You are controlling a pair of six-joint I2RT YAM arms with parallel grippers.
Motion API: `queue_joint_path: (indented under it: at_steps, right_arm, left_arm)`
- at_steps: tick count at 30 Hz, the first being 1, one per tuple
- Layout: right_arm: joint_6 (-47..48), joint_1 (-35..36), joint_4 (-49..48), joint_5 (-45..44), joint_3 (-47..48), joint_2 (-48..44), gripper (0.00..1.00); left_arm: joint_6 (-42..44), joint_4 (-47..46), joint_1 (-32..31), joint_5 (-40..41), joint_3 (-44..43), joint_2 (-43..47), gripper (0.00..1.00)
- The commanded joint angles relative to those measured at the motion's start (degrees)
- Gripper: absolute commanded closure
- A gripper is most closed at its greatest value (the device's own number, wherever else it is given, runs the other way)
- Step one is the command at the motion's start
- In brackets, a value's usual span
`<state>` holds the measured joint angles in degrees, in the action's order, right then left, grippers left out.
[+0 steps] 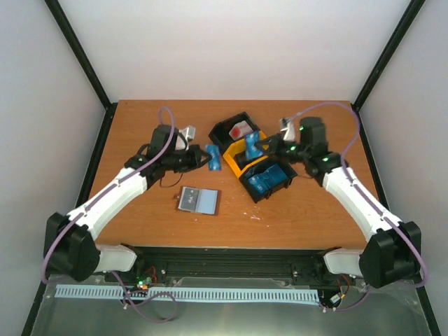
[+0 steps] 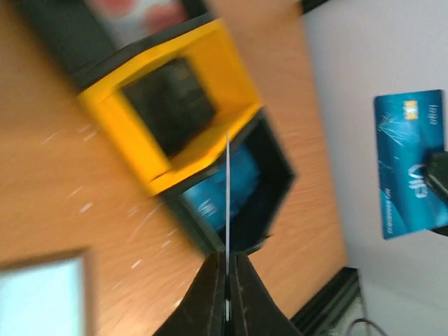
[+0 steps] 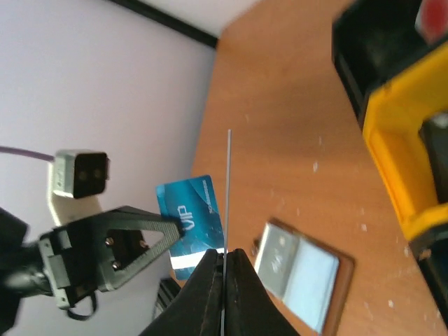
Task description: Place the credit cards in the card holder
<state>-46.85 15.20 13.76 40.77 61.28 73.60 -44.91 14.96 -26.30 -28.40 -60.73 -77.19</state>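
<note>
Both arms reach toward the middle of the desk (image 1: 140, 122), and each tool is clamped on 1 card held above the wood. The left tool (image 1: 208, 158) has its 2 fingers pressed together on the first blue card (image 1: 214, 159). That card shows in the left wrist view only as a thin edge rising from the fingertips, and in the right wrist view as a blue face printed "VIP". The right tool (image 1: 260, 147) is likewise closed on the second blue card (image 2: 409, 164), edge-on to its own camera. In the top view this card hangs over the yellow middle section of the tray (image 2: 122, 140). The 2 held cards are near each other but apart. The card holder (image 1: 199, 200) lies open flat on the desk, pale inside facing up, nearer the arm bases than the left tool and clear of the tray. More blue cards (image 1: 269, 180) lie in the tray's nearest black compartment. Its farthest black compartment holds a red-and-white item (image 1: 239, 131), too small to identify.
</note>
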Motion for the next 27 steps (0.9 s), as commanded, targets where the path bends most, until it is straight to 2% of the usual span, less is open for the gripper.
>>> queue_joint_path:
  at_steps: [1,6,11,16,20,27]
  right_arm:
    - [-1.2,10.6,-0.6,-15.8,-5.0,-1.0,0.97]
    - [-9.3,25.2,-9.3,-25.8,-11.3,3.4,0.97]
    - [-13.0,34.8,-16.8,-32.8,-12.8,11.0,0.97]
    - [-17.2,38.4,-24.0,-35.1,-12.9,18.9,0.97]
    - [-18.6,40.0,-26.4,-37.9,-12.6,21.7,0.97]
    - [-19.9,40.9,-28.5,-39.6,-12.7,25.7,0.97]
  left_arm:
    - [4.5,19.5,0.5,11.4,5.3,6.2,0.99]
    - [1.1,26.7,0.5,17.8,11.9,8.3,0.99]
    - [0.4,26.5,0.6,25.1,16.4,6.3,0.99]
    - [3.4,25.7,0.7,29.9,17.5,2.2,0.99]
    - [5.2,25.0,1.3,30.9,16.9,0.2,1.0]
    - [6.0,29.2,1.3,35.8,13.7,-4.3,0.99]
